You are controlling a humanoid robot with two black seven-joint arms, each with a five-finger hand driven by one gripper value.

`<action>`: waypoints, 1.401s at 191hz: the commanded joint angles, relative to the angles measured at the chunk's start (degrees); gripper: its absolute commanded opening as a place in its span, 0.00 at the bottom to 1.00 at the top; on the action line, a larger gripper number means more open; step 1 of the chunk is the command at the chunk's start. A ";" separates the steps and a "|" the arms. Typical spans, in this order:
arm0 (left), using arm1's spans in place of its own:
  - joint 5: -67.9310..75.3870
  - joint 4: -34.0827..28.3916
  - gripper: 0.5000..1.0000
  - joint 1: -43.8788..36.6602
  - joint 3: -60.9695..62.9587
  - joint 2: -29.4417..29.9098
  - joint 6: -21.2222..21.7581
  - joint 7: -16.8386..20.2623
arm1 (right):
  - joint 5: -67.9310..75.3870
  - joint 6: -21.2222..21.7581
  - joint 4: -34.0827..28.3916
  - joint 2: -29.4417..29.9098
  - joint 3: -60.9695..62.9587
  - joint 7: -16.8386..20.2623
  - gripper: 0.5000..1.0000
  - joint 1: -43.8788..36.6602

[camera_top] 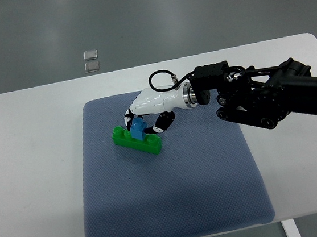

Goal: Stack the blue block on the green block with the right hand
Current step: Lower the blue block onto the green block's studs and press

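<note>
The right hand (pixel 149 109) reaches over the blue mat (pixel 173 197), its fingers (pixel 163 123) curled around the blue block (pixel 138 129), which sits on top of the green block (pixel 137 140), apparently to seat it.

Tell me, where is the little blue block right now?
In the top view, the blue block sits on the green block, left of centre on the grey mat, with the right hand around it.

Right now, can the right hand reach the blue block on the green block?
Yes, it seems so: the right hand is already at the blue block, fingers around it, above the green block; nothing blocks it.
</note>
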State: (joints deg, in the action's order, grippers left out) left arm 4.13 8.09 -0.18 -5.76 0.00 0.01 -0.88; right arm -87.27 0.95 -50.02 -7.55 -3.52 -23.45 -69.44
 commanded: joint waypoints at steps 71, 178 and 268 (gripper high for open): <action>0.00 0.00 1.00 0.00 0.05 0.00 -0.01 0.00 | 0.00 0.02 -0.08 0.96 -0.08 -0.01 0.18 -0.08; 0.00 0.00 1.00 0.00 0.05 0.00 -0.01 0.00 | -2.29 -1.04 1.33 1.31 -0.43 -0.01 0.18 0.36; 0.00 0.00 1.00 0.00 0.05 0.00 -0.01 0.00 | -2.20 -0.95 1.24 2.37 -0.35 -0.10 0.18 0.71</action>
State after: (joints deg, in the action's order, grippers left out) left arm 4.13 8.09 -0.18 -5.75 0.00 -0.01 -0.87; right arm -89.55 -0.07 -48.68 -5.56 -3.87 -23.47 -68.65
